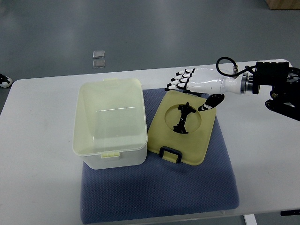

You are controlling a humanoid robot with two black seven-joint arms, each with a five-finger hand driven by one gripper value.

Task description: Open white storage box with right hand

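Observation:
The white storage box (110, 124) stands open on a blue-grey mat, its pale interior bare. Its yellowish lid (183, 136) lies flat beside it on the right, with a black clasp at the near edge and a black handle in a round recess. My right hand (187, 83) hovers just past the lid's far edge, fingers spread and pointing left, thumb hanging down toward the lid's far right corner. It holds nothing. Only a bit of the left hand shows, at the left edge of the view.
The blue-grey mat (154, 197) covers the middle of the white table (42, 154). The right arm's black forearm (276, 79) reaches in over the table's far right corner. Two small clear squares (98, 58) lie on the floor beyond the table.

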